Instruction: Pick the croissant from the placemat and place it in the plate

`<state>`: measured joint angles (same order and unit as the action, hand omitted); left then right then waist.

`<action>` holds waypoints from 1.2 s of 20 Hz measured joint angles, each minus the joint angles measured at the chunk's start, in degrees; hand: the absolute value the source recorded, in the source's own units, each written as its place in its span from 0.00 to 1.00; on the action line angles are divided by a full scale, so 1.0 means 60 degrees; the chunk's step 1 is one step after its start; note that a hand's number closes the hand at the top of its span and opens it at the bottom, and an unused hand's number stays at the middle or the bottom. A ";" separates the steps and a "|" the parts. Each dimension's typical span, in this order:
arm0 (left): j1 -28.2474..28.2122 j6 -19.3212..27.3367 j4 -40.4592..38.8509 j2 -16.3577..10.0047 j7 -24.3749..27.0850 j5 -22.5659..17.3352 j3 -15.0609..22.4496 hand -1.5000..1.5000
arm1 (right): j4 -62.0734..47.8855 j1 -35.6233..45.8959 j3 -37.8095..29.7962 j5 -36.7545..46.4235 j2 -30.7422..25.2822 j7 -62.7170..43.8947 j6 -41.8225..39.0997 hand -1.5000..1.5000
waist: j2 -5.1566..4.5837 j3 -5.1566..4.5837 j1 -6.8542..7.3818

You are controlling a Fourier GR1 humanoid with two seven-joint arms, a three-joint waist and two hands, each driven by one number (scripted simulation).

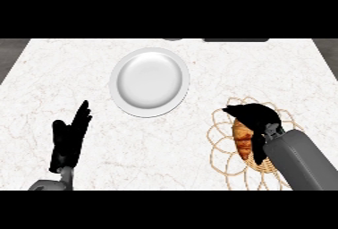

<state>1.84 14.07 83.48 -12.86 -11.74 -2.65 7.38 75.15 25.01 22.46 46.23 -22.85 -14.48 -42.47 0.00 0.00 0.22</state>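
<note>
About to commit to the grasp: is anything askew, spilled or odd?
Nothing stands out. The plate lies flat, the croissant sits on the placemat under the right hand, and the left hand rests open at lower left.

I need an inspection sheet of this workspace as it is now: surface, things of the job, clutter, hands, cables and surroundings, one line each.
Surface: white marbled counter, no spill seen.
Job's things: croissant lies on the woven placemat at the right; white plate stands apart, further back and to the left, with nothing on it.
Clutter: nothing seen.
Hands: right hand curled over the croissant's far end; left hand open, resting at the lower left, fingers up.
Cables: nothing seen.
Surroundings: dark shapes at the counter's far edge, too cut off to name; grey floor beside the counter.
</note>
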 measured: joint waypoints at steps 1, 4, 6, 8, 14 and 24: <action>0.0140 -0.0081 -0.0125 0.0029 0.0009 0.0002 -0.0091 0.50 | -0.0102 0.0011 -0.0042 0.0127 0.0093 0.0030 -0.0002 0.00 | -0.0003 0.0000 -0.0004; 0.0068 -0.0068 -0.0034 0.0169 -0.0024 0.0166 -0.0132 0.50 | -0.0420 0.0193 -0.0149 0.0470 0.0028 0.0609 0.0077 1.00 | 0.0016 -0.0006 0.0012; 0.0073 -0.0178 0.0046 0.0146 -0.0122 0.0147 -0.0246 0.50 | -0.0609 0.0306 -0.0110 0.0744 -0.0006 0.1063 0.0295 1.00 | 0.0027 -0.0016 0.0019; 0.0078 -0.0205 0.0041 0.0254 -0.0132 0.0251 -0.0225 0.50 | -0.0758 0.0359 -0.0147 0.1005 -0.0029 0.1490 0.0576 1.00 | 0.0036 -0.0020 0.0021; -0.0047 -0.0202 0.0486 0.0437 -0.0515 0.0554 -0.0203 0.50 | -0.0889 0.0391 -0.0248 0.1810 0.0051 0.2159 0.1245 1.00 | 0.0040 -0.0020 0.0020; 0.0187 -0.0560 0.0132 0.0499 -0.0199 0.0522 -0.0197 0.50 | -0.0742 0.1530 -0.0901 0.2555 0.2718 -0.1289 0.3644 1.00 | -0.0086 0.0006 0.0546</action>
<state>2.96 10.71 84.27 -9.86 -12.94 0.48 6.20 70.70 34.19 17.05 61.56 -6.54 -22.22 -20.61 -0.52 0.04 3.49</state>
